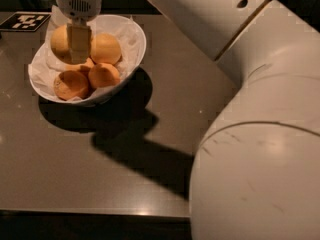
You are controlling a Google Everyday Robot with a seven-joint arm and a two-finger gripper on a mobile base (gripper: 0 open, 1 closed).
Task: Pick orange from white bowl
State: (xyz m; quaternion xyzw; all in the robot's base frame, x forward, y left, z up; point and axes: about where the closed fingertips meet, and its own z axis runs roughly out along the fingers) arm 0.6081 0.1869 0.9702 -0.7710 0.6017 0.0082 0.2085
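Note:
The white bowl [131, 54], lined with crumpled white paper, stands at the back left of the dark table. The orange [59, 41], paler and bigger than the rest, is at the bowl's back left. My gripper [75, 43] comes down from above and is shut on the orange; one finger [79, 43] lies across its right front, the other is hidden behind it. Three deeper-orange fruits [106, 48] [103, 75] [71, 85] lie in the bowl to the right and in front, and a sliver of another shows between them.
My large white arm [250, 134] fills the right half of the view and casts a shadow on the table [75, 174]. A black-and-white marker tag [25, 21] lies behind the bowl at the left. The table's front edge runs along the bottom.

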